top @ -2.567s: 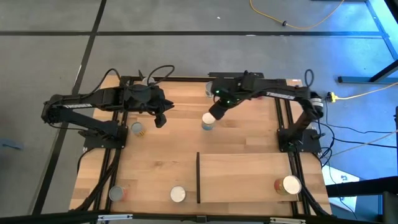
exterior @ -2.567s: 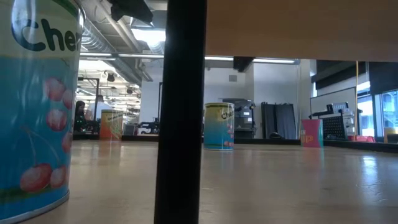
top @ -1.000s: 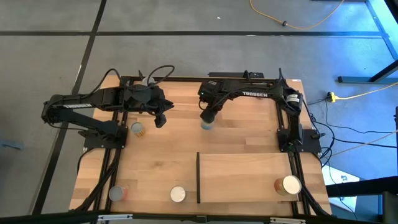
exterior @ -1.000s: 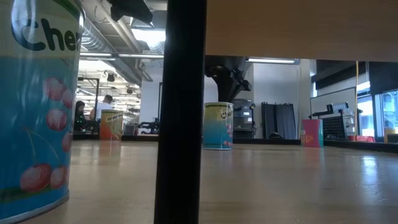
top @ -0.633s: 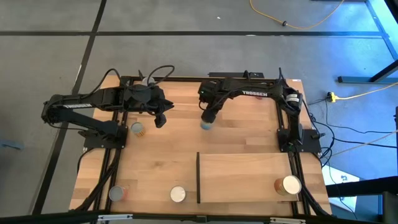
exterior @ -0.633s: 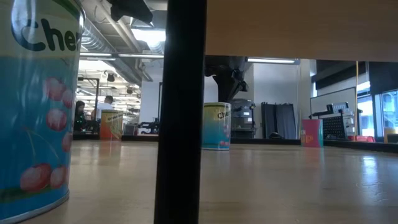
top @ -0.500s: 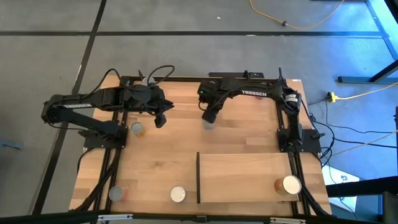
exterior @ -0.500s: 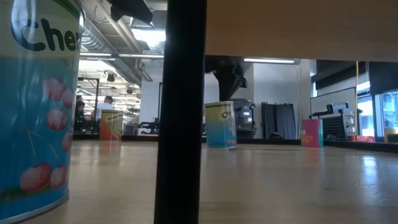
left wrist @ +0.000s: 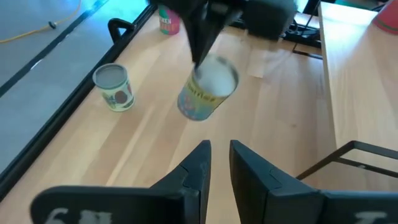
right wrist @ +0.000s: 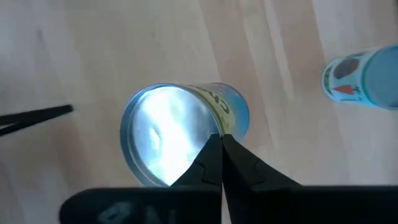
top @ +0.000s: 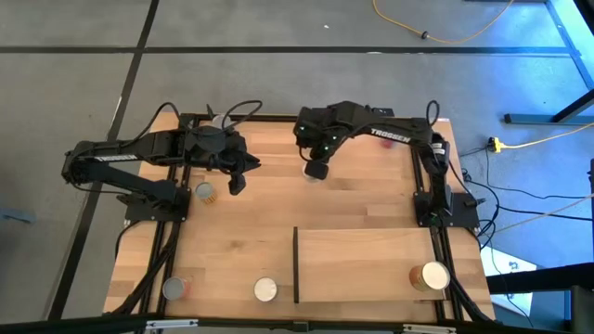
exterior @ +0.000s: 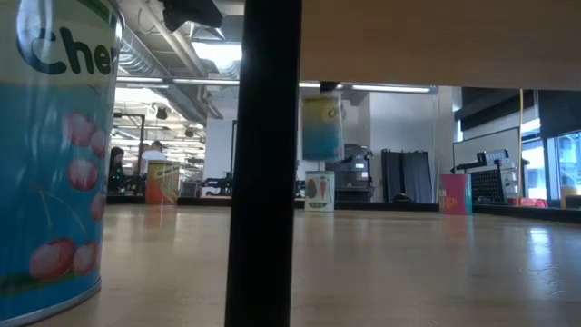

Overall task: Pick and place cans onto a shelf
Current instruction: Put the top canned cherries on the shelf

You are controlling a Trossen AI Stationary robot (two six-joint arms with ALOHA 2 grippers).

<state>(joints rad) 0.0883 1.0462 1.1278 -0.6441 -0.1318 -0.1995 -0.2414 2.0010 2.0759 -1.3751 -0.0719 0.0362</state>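
The right gripper (top: 316,170) hangs over the far middle of the table, its two fingers pinched onto the rim of a blue-and-yellow can (exterior: 322,127). The low view shows that can clear of the tabletop (top: 241,250), hanging in the air; the left wrist view shows it tilted. In the right wrist view the fingertips (right wrist: 219,163) meet on the rim of the can's open end.

The left gripper (top: 238,178) waits at about nine o'clock from the held can, its fingers parted only narrowly and holding nothing.

From the table's centre, the shelf (top: 371,269) lies at about four o'clock, its black strip (top: 295,264) on the short side facing the middle. One can with a pale top (top: 433,276) stands upright on the shelf's near right corner. Off the shelf, a white-topped can (top: 265,290) stands at six o'clock just beside the strip, a grey-topped can (top: 174,289) at eight o'clock, and a can with a yellow label (top: 205,193) at nine o'clock near the left arm's base. The held can is open.
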